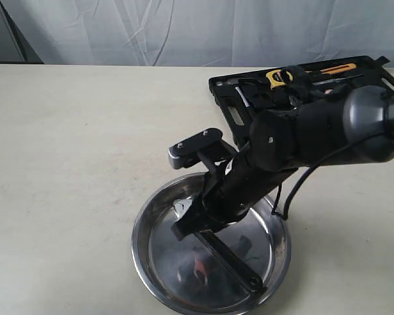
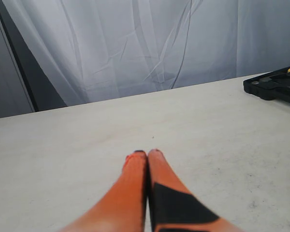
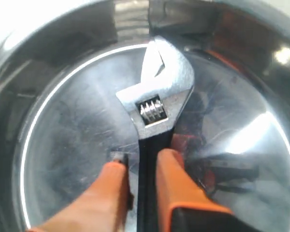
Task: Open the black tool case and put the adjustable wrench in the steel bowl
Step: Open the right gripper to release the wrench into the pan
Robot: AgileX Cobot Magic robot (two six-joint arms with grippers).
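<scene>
Open table [image 1: 65, 144] spreads beside the one steel bowl [image 1: 139, 231], and one black tool case [image 1: 223, 88] lies open just behind it. Inside the bowl, the right gripper [image 3: 142, 164] closes empty above the handle of the single adjustable wrench [image 3: 154, 111]. Only the left wrist view shows the left gripper [image 2: 147, 153], pinched together on nothing
</scene>
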